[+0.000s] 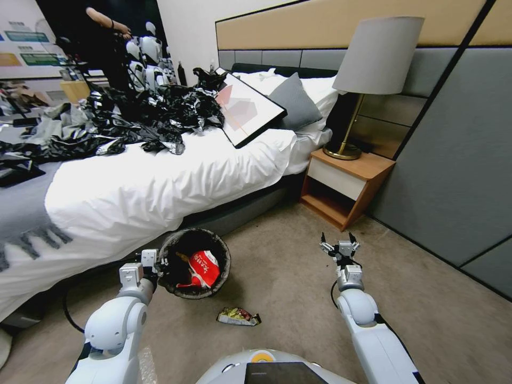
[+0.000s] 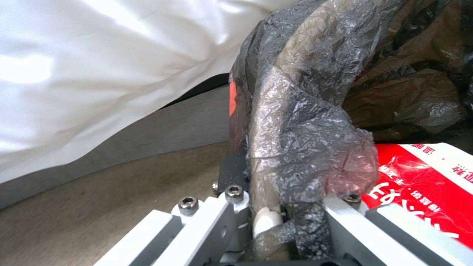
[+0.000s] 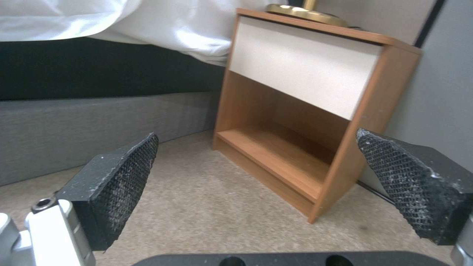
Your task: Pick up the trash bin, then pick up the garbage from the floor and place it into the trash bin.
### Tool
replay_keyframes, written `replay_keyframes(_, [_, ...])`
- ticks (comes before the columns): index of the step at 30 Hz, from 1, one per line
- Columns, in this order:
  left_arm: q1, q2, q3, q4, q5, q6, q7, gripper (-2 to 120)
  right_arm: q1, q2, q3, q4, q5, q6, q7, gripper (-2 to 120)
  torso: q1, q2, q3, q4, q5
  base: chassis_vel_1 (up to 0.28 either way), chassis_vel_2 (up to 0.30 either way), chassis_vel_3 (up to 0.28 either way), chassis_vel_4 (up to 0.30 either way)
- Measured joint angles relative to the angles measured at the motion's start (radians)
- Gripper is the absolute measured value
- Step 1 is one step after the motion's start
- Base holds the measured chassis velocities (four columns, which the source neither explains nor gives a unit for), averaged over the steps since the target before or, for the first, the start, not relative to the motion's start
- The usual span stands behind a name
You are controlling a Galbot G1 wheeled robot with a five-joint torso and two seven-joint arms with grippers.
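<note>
While gripped, trash bin (image 1: 195,262) holds red wrapper (image 1: 205,268).

You have little that can be read here. The red-and-white snack wrapper (image 1: 204,268) lying inside the trash bin (image 1: 224,255) carries white characters on its red field and small red characters on its white part; in the left wrist view the same wrapper (image 2: 424,184) shows these characters larger, but they are cut off and seen at an angle, so you cannot make out the wording. The wall posters (image 1: 26,45) at the far left of the head view bear green banners with lettering too small to read. The foil wrapper (image 1: 238,316) on the carpet shows no legible print.
</note>
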Motion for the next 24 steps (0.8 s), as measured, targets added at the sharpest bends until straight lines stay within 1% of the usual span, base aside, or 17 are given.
replay_keyframes(12, [-0.003,0.002,-0.006,0.005,-0.002,0.000,-0.001,0,0.004,-0.004,-0.009,-0.004,0.001,-0.007,0.002,100,0.000,0.000,0.000,0.0000,0.0000,0.000,0.000,0.000,0.000])
replay_keyframes(24, [-0.002,0.002,-0.008,0.006,-0.003,0.000,-0.001,0,0.003,-0.002,-0.012,-0.009,-0.001,-0.005,0.003,100,0.000,0.000,0.000,0.0000,0.0000,0.047,0.037,0.035,0.041])
